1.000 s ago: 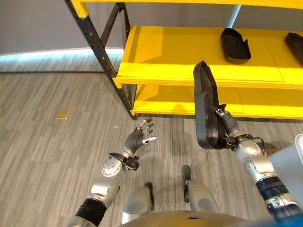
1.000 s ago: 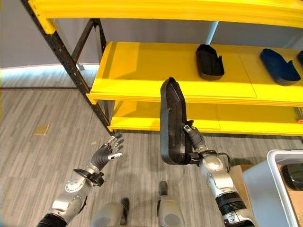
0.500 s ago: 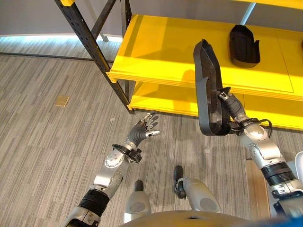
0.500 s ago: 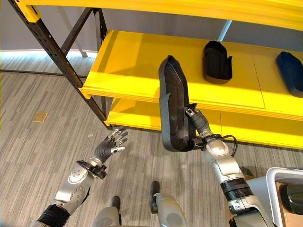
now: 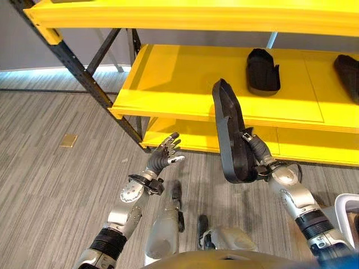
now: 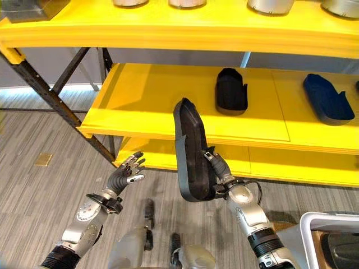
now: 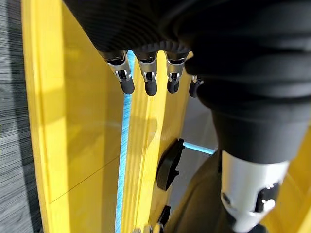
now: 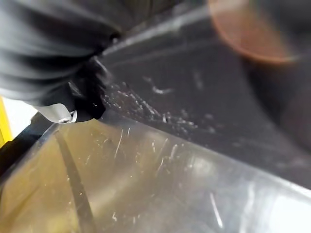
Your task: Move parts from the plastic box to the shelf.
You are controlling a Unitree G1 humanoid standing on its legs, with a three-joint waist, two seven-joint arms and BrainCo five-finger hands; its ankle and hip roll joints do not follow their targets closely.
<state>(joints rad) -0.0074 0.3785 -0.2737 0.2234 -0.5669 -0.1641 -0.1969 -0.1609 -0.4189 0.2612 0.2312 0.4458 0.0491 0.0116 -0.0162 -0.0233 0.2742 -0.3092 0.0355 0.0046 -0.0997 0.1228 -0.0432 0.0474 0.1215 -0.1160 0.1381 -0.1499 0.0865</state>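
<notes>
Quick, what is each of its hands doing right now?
Left hand: open, holding nothing.
Right hand: shut on the long black part, held upright before the shelf.

Grey wood-grain plank floor (image 5: 50,185) runs beneath everything. A small tan square patch (image 5: 68,140) lies flat on it (well apart from anything else). A pale grey wall (image 5: 22,47) rises behind.

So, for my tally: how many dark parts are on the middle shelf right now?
2 in full view: one black part mid-shelf, one dark blue part further right. A third may sit at the right edge, cut off. Another part is in the right hand, not yet shelved.
</notes>
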